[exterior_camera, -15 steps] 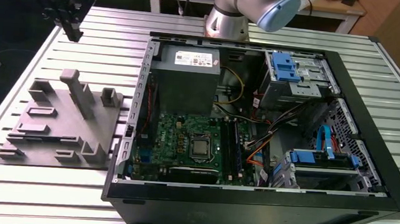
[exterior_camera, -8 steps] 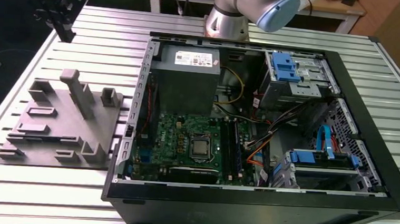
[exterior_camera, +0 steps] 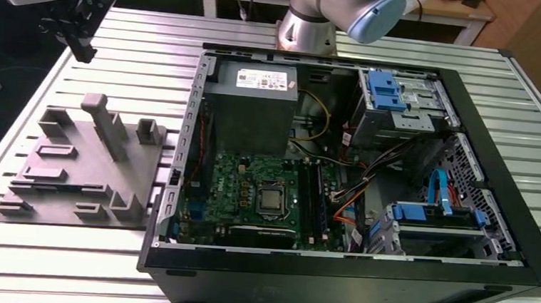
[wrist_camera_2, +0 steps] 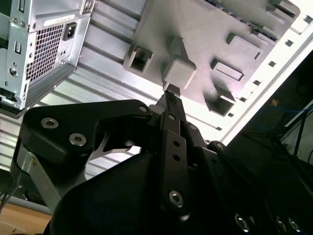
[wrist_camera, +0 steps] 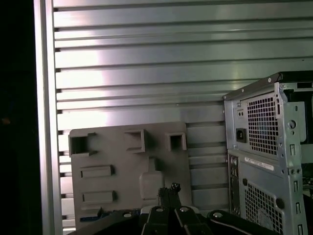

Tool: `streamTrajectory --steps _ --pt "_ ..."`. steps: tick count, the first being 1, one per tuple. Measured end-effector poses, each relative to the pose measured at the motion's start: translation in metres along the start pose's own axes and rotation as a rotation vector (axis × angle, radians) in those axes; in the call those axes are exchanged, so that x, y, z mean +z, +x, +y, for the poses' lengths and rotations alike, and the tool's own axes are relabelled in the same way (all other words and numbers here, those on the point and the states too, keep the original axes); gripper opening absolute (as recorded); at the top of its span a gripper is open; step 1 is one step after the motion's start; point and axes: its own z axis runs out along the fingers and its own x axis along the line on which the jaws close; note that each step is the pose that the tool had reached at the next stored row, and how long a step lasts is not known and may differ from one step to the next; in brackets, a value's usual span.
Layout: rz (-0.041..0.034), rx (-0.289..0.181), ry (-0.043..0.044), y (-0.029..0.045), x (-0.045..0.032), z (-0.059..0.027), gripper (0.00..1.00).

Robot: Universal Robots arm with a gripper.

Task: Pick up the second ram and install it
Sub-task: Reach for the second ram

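My gripper (exterior_camera: 86,54) hangs above the table's far corner on the exterior view's left, beyond the grey fixture plate (exterior_camera: 63,180) and well away from the open computer case (exterior_camera: 495,210). In both wrist views its black fingers (wrist_camera_2: 169,98) (wrist_camera: 168,190) meet at the tips with nothing between them, over the fixture's tall post (wrist_camera_2: 179,68). On the motherboard (exterior_camera: 239,192), a thin blue-green strip (exterior_camera: 321,201) stands among the black slot rails beside the processor socket. I cannot tell whether it is the second ram.
The case holds a grey power supply (exterior_camera: 251,107), blue drive caddies (exterior_camera: 385,91) and loose cables. The fixture plate (wrist_camera: 117,161) carries several raised holders and empty slots. The case's rear panel (wrist_camera: 266,147) stands close to the fixture. The ribbed aluminium table (wrist_camera: 146,58) runs around both.
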Motion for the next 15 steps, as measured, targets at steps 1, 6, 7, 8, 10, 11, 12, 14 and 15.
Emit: streamTrajectory --steps 1,6,7,8,10,11,12,14,15 --pt "0.0 0.0 0.0 0.0005 0.0002 -0.0015 0.07" --pt "0.0 0.0 -0.0001 0.0025 0.0014 -0.0096 0.07" --pt "0.0 0.0 0.0 0.0029 0.0016 -0.0112 0.07" --pt "0.0 0.0 0.0 0.0035 0.0018 -0.0127 0.07" --pt "0.0 0.0 0.0 0.0049 0.0022 -0.0157 0.07" --pt "0.0 0.0 0.0 0.0057 0.0024 -0.0173 0.07" --pt "0.0 0.0 0.0 0.0066 0.0027 -0.0187 0.07" --pt "0.0 0.0 -0.0001 0.0082 0.0032 -0.0216 0.07" --pt "0.0001 0.0 0.0 0.0091 0.0034 -0.023 0.07"
